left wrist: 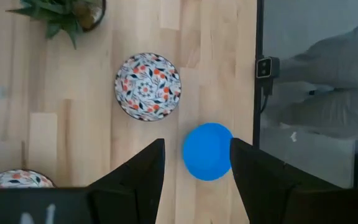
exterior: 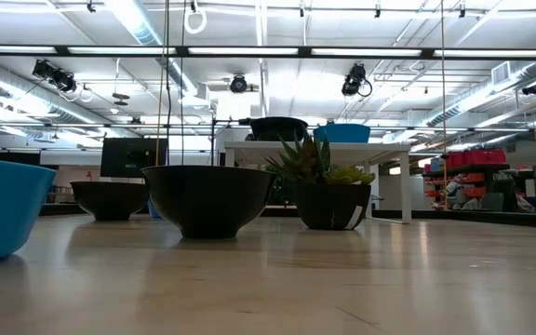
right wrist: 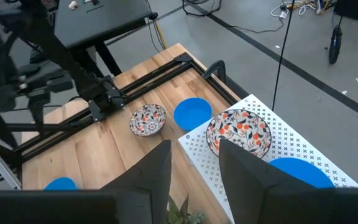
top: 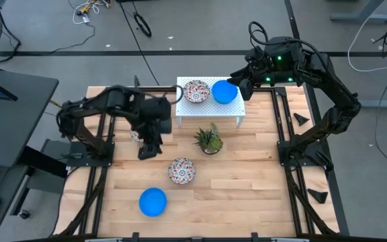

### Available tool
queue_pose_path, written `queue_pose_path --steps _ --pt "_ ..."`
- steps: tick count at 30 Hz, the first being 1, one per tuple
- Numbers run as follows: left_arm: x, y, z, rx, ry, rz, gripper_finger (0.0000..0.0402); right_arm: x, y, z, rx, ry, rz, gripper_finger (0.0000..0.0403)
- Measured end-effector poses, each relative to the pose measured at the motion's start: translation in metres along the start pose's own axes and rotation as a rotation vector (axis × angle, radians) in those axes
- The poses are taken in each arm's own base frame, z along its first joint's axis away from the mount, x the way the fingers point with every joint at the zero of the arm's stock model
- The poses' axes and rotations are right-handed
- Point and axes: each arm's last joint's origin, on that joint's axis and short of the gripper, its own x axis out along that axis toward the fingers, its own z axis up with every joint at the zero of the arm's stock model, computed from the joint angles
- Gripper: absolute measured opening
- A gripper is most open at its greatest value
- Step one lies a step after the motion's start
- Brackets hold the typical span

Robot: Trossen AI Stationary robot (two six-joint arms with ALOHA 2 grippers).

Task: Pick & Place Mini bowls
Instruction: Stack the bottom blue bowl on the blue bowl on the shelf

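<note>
- Two bowls on white perforated shelf (top: 209, 111) at far centre: floral bowl (top: 197, 91) left, blue bowl (top: 224, 92) right, touching or nearly.
- Left on table: floral bowl (top: 181, 170) near centre, blue bowl (top: 152, 202) at near left; another floral and blue bowl partly hidden under left arm (wrist views). Judged about a third done.
- All bowls sit upright, mouths up; round, no long axis.
- Left gripper (top: 149, 149) hovers left of potted plant (top: 209, 140), fingers spread, empty.
- Right gripper (top: 242, 86) just right of shelf, fingers spread, empty.
</note>
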Motion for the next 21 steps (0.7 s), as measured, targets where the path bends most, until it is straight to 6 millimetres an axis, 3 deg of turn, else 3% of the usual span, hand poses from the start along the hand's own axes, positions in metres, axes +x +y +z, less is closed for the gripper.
queue_pose_path --steps 21 --pt "0.023 -0.076 -0.026 -0.037 -0.010 0.174 0.0186 0.000 0.000 0.000 -0.030 0.000 0.000 0.0137"
